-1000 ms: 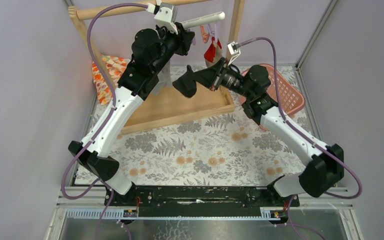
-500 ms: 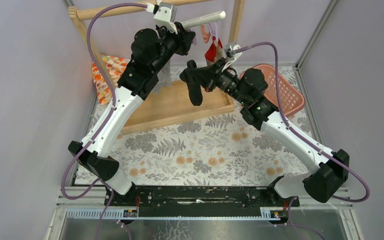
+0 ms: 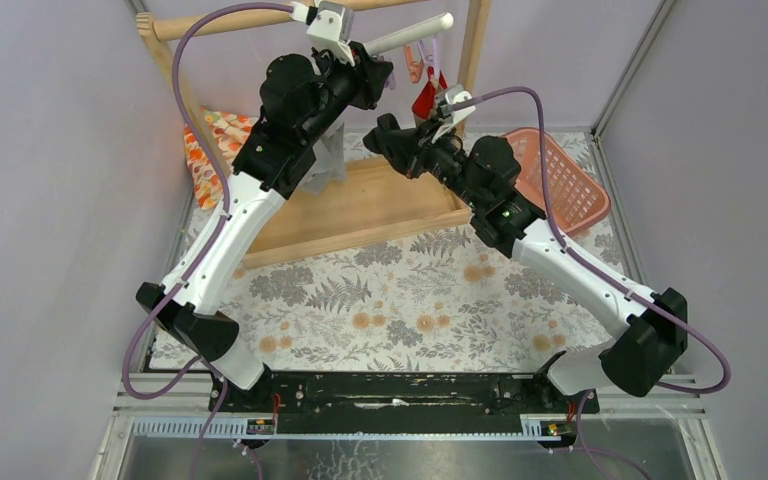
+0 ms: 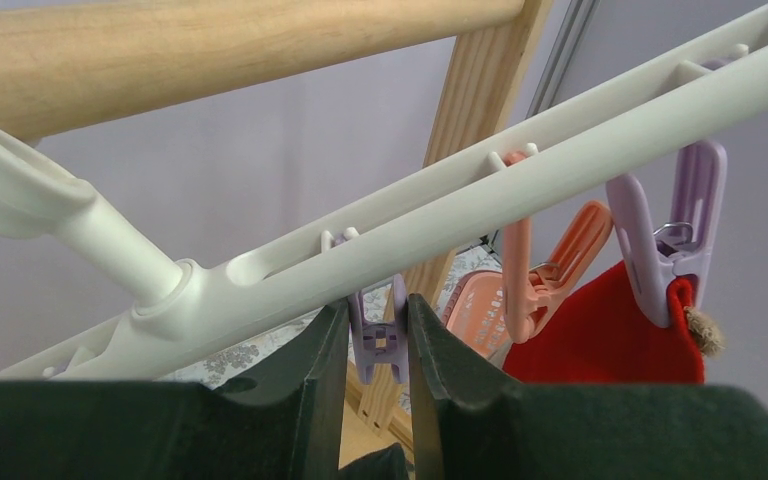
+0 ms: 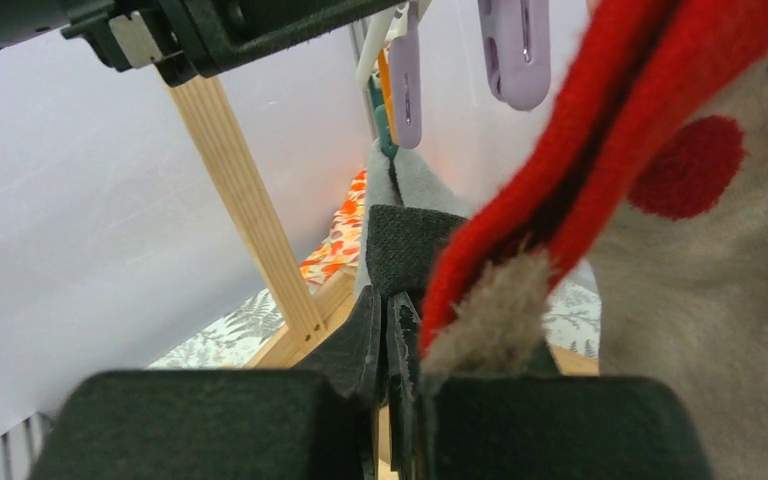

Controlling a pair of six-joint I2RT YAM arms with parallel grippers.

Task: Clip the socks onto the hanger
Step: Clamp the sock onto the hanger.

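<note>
Far left on the bench (image 3: 410, 300), the flower-patterned cloth (image 3: 210, 140) lies bunched against the wall. Moving in, the left arm is stretched high under the wooden rail (image 4: 210, 40), and the left pincer (image 4: 378, 312) is up at the hanger (image 4: 520, 190). Its fingers are closed in on a purple clip (image 4: 378, 340) hanging from the white bar, one finger pressed to each side of it.

Below, a wooden tray (image 3: 360, 205) sits on the bench. Just right of the left arm comes the right pincer (image 5: 388, 305), jaws squeezed together on the black sock (image 5: 405, 245), which stands up out of the grip just under the row of clips.

Further along the bar an orange clip (image 4: 535, 280) hangs free. Next to it a second purple clip (image 4: 670, 240) bites the red end of the beige sock (image 4: 610, 330), so that one is hanging from the hanger. From the right wrist view it fills the right side, close beside the black sock.

Far right, a pinkish basket (image 3: 560, 180) rests on the bench.
</note>
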